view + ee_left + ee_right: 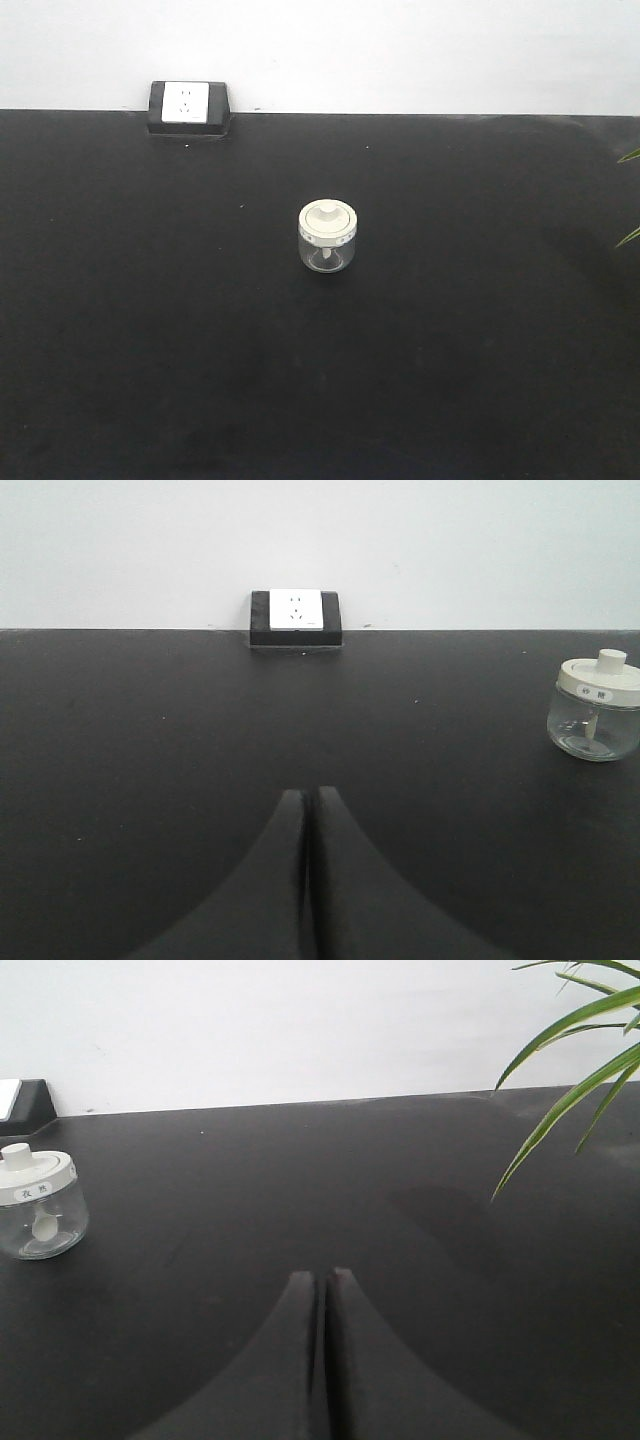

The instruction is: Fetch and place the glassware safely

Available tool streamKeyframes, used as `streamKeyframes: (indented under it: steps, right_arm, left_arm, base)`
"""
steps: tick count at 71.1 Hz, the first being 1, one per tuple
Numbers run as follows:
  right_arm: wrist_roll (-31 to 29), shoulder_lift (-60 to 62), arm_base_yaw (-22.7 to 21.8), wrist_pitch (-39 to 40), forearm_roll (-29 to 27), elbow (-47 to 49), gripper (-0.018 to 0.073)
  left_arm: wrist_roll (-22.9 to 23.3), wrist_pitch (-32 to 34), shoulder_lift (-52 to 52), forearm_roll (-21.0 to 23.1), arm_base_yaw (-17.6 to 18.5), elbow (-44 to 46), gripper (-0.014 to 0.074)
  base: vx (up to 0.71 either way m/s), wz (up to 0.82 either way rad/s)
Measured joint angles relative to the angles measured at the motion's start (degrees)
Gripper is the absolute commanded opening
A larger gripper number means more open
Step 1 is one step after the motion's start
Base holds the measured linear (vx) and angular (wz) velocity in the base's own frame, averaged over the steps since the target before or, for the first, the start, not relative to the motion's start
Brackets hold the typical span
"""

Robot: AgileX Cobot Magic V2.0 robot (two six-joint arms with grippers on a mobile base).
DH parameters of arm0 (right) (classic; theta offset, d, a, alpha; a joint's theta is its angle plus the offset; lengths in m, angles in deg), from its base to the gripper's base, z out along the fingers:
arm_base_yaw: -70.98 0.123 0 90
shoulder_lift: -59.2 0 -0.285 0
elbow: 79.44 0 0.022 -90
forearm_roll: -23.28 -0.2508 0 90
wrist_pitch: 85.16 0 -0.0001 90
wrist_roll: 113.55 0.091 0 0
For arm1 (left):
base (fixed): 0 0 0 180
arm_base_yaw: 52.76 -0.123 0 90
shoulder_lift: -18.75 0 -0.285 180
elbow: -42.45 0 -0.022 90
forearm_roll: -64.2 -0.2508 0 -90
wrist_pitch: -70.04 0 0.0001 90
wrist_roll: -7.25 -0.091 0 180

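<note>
The glassware, a small squat clear glass jar (327,238) with a cream-white knobbed lid, stands upright near the middle of the black table (450,350). It shows at the right edge of the left wrist view (595,706) and at the left edge of the right wrist view (37,1205). My left gripper (310,792) is shut and empty, low over the table, left of and nearer than the jar. My right gripper (324,1276) is shut and empty, right of and nearer than the jar. Neither gripper shows in the front view.
A black socket box with a white face (187,106) sits at the table's back edge against the white wall; it also shows in the left wrist view (295,616). Green plant leaves (570,1070) hang over the table's right side, just visible in the front view (629,195).
</note>
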Motion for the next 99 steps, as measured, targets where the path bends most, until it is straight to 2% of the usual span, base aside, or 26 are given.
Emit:
streamKeyframes:
  steps: [99]
  right_arm:
    - [0.00,0.00,0.00,0.02,0.00,0.00,-0.0003]
  left_arm:
    - [0.00,0.00,0.00,0.00,0.00,0.00,-0.0007]
  base:
    - [0.00,0.00]
